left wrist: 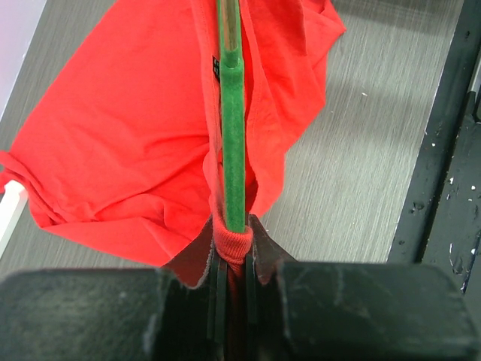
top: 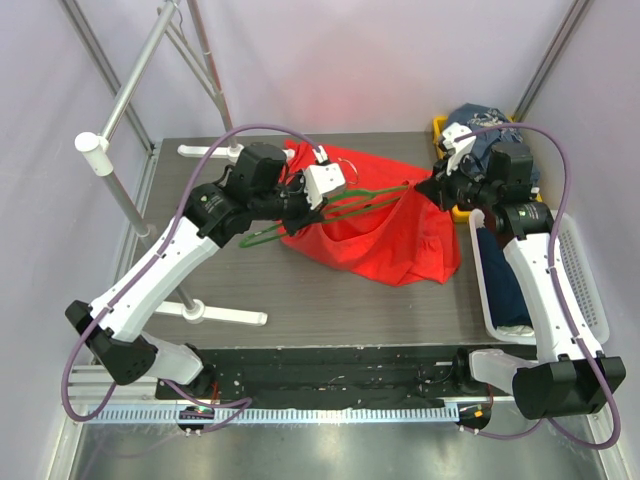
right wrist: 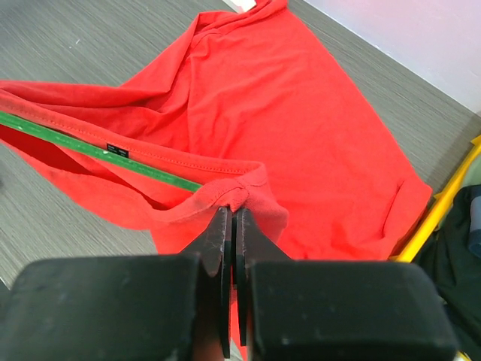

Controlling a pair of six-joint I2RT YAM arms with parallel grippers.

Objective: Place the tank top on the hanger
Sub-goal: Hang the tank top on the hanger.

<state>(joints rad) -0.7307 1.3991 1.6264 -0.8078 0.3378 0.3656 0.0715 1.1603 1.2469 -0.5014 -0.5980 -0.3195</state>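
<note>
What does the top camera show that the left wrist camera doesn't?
Only the top view shows the right arm, the white basket holding dark clothes, the yellow bin behind it and the metal rack. Only the left wrist view shows the left fingers pinched on the green hanger together with a red hem. Both show the red tank top and the grey table.

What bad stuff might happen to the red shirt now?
The left claw pinches both the green hanger and a hem of the red tank top, so the hem might stay bunched there. The right claw grips only a thin edge of cloth. A hard tug may pull it free, and the top could slide off.
</note>
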